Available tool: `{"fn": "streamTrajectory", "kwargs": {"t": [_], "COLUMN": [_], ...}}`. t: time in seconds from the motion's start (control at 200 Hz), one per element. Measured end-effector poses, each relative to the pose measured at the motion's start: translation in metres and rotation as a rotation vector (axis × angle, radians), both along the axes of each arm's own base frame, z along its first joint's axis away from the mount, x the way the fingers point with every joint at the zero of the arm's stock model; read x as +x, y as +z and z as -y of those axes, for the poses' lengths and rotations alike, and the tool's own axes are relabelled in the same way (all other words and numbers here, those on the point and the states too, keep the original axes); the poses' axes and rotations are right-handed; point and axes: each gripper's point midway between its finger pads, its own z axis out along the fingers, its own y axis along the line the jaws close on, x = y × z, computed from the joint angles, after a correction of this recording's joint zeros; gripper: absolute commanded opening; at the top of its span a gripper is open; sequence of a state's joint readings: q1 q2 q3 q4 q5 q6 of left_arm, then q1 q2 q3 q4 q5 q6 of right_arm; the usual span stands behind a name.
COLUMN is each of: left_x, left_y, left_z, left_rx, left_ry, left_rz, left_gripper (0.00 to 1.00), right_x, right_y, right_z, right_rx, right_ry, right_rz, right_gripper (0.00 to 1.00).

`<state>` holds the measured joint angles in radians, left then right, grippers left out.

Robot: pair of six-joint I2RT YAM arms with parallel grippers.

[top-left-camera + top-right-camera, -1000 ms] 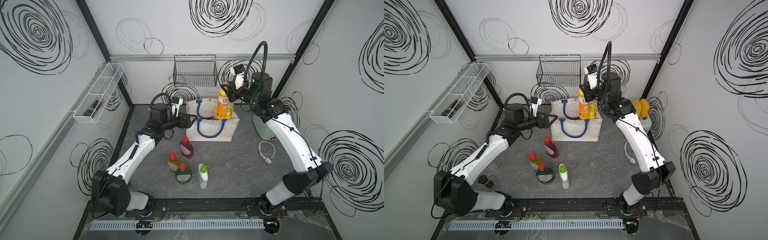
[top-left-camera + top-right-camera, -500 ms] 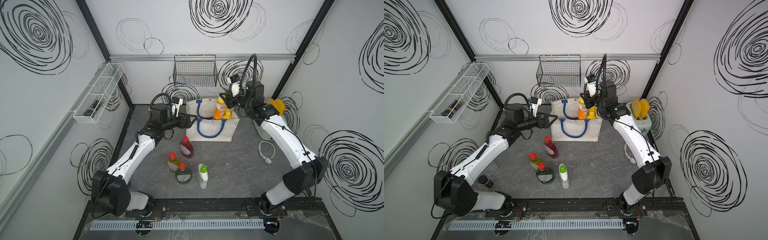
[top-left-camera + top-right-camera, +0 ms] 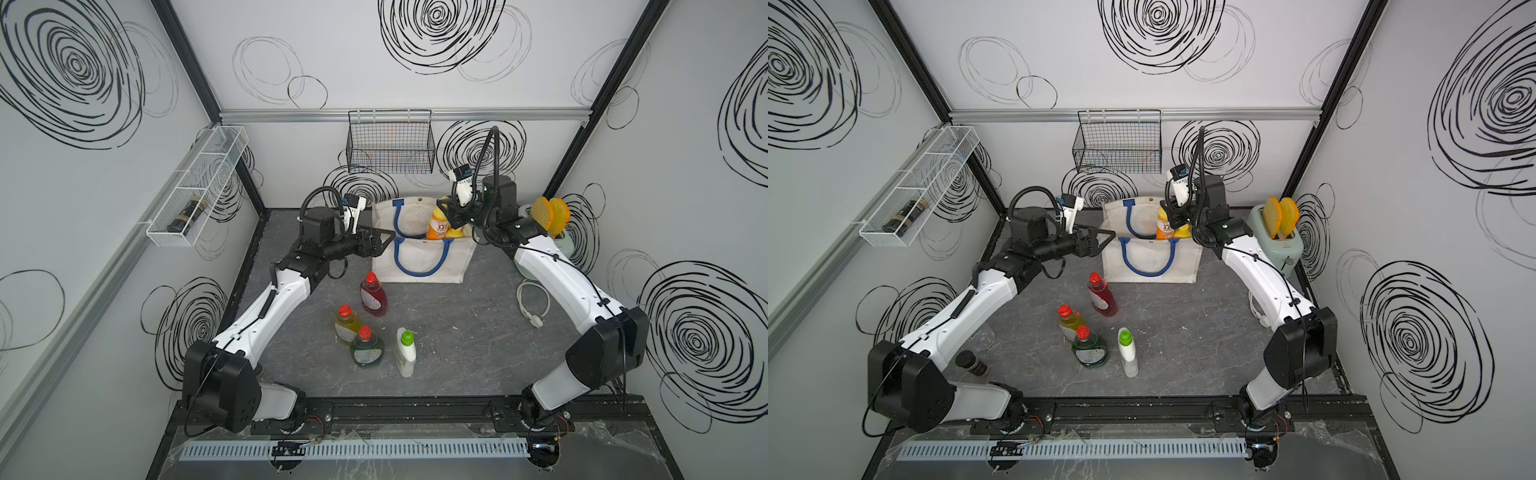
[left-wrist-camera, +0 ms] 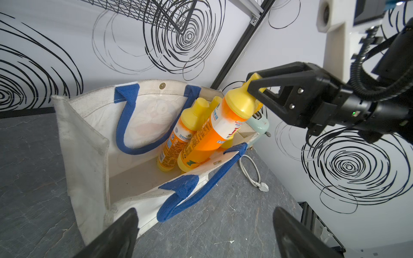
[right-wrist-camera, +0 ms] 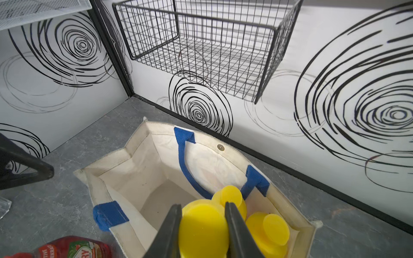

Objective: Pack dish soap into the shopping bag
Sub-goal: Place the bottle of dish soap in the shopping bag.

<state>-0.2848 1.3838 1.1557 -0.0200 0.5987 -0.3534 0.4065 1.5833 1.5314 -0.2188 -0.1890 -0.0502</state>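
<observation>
The white shopping bag point(image 3: 424, 266) point(image 3: 1154, 266) with blue handles stands open at the back. My right gripper point(image 3: 448, 214) point(image 3: 1173, 216) point(image 4: 257, 89) point(image 5: 202, 214) is shut on the yellow cap of a tall orange dish soap bottle point(image 3: 438, 227) point(image 4: 207, 136), which leans with its base low inside the bag beside two other orange bottles point(image 4: 176, 136) point(image 5: 268, 227). My left gripper point(image 3: 382, 240) point(image 3: 1102, 240) point(image 4: 204, 214) is open and empty at the bag's left edge. Red point(image 3: 372, 293), yellow point(image 3: 347, 326), green point(image 3: 366, 350) and white green-capped point(image 3: 405, 352) bottles stand on the table in front.
A pale green toaster point(image 3: 1277, 245) with two yellow slices stands at the back right, with a white cable point(image 3: 532, 303) in front of it. A black wire basket point(image 3: 390, 143) hangs on the back wall and a white wire shelf point(image 3: 195, 195) on the left wall. A dark jar point(image 3: 971, 363) sits near my left arm's base.
My right gripper has come down with the orange bottle, lowering it into the bag. The left arm has not moved.
</observation>
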Motion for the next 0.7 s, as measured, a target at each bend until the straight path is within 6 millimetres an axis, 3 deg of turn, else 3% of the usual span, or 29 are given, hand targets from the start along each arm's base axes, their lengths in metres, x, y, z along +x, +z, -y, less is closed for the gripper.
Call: {"fn": "streamTrajectory", "kwargs": {"t": [0.35, 0.515, 0.7], "left_x": [0.0, 0.0, 0.0], "left_y": [-0.001, -0.001, -0.001], "left_z": [0.0, 0.0, 0.0], "left_rx": [-0.002, -0.002, -0.002], "left_ry": [-0.002, -0.001, -0.002], "left_rz": [-0.004, -0.004, -0.004], "left_gripper": [0.96, 0.96, 0.96], "right_x": [-0.006, -0.007, -0.006], "right_y": [-0.024, -0.044, -0.049], "right_z": [-0.012, -0.009, -0.007], "right_rx": [-0.104, -0.131, -0.132], "right_ry": [-0.008, -0.022, -0.032], "right_rz": [0.016, -0.017, -0.023], "right_gripper": [0.0, 0.0, 0.0]}}
